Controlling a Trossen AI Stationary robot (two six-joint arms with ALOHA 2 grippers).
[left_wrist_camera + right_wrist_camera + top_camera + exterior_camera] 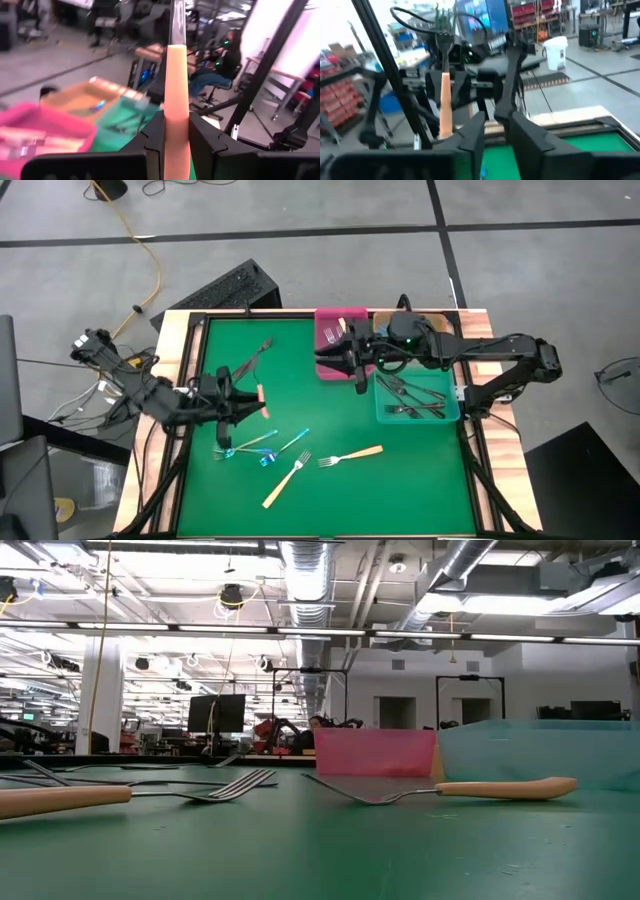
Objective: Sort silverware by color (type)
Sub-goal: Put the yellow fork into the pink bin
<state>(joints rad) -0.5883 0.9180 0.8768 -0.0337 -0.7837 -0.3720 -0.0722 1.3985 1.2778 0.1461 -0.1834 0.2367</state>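
Standing nearly upright in the left gripper (176, 134), a tan-handled silver fork (177, 75) is pinched by its handle, metal end up and cut off by the wrist picture's edge. From above, this gripper hangs near the green mat's (330, 500) left edge. The right gripper (352, 360) hovers at the far edge between a pink bin (328, 320) and a teal bin (452, 414) of dark forks (410, 395), holding nothing. Two more tan-handled forks (350, 455) lie flat toward the near edge, one's tines pointing left, the other's to the far right, beside shiny blue forks (262, 448).
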